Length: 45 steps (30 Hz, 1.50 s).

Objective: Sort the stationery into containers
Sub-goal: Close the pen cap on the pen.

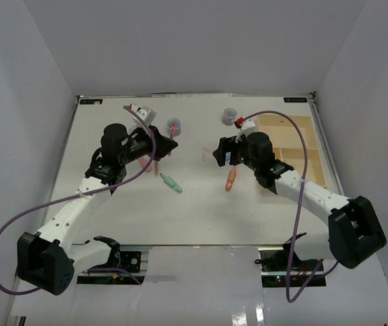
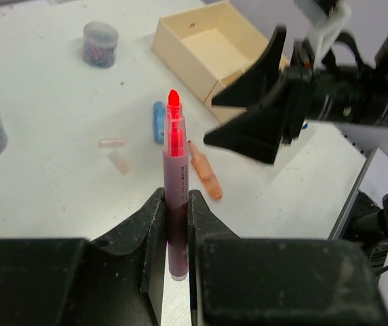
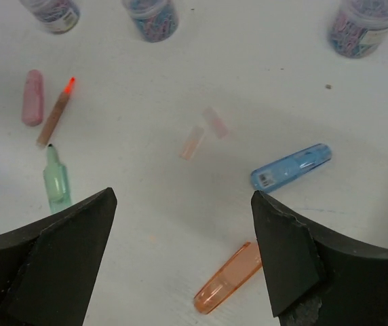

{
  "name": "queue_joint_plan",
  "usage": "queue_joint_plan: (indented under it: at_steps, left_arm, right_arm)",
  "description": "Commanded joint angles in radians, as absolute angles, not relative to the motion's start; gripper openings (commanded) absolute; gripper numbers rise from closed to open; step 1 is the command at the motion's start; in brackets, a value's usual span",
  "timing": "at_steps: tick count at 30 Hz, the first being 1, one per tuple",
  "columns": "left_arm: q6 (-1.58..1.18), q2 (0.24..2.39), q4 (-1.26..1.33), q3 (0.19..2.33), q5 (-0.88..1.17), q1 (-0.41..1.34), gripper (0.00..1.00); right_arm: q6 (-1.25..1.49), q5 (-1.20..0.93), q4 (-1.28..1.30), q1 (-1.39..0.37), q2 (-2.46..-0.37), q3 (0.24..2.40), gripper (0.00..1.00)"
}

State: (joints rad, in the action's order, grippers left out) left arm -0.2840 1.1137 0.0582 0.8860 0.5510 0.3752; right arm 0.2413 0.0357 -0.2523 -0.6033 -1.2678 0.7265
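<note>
White table (image 1: 201, 217), marker (image 2: 175, 159) along gripper (image 2: 176, 198), tip outward

I record matt black plastic, slightly grainy, on the fingers of the left gripper (image 2: 176, 198). The red marker (image 2: 174, 146) between them has a smooth, translucent plastic barrel. The right gripper (image 3: 184, 197) has the same matt black plastic, roughened along one finger's lower edge. The tray (image 2: 184, 64) by the tabletop's right edge is pale bare wood, matt. The tabletop (image 3: 180, 61) is white, matt and faintly scuffed. The orange piece (image 3: 229, 278) and blue piece (image 3: 291, 166) are glossy translucent plastic. One round pot (image 2: 100, 43) is clear plastic.
</note>
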Motion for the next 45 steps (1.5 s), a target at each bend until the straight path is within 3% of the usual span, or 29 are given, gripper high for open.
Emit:
queue_joint_plan:
  at_steps: [1,13,45]
  left_arm:
    - [-0.180,1.094,-0.093,0.890,0.505,0.371,0.00]
    - [-0.138,1.082,-0.114,0.835,0.370,0.371,0.00]
    - [-0.147,1.095,-0.110,0.834,0.376,0.371,0.00]
  right_arm:
    - [0.088,-0.058,-0.048,-0.555,-1.391,0.908,0.86]
    - [-0.248,-0.071,0.144,-0.543,-1.819,1.310,0.62]
    - [-0.393,-0.120,0.285,-0.545,-2.170,1.588,0.59]
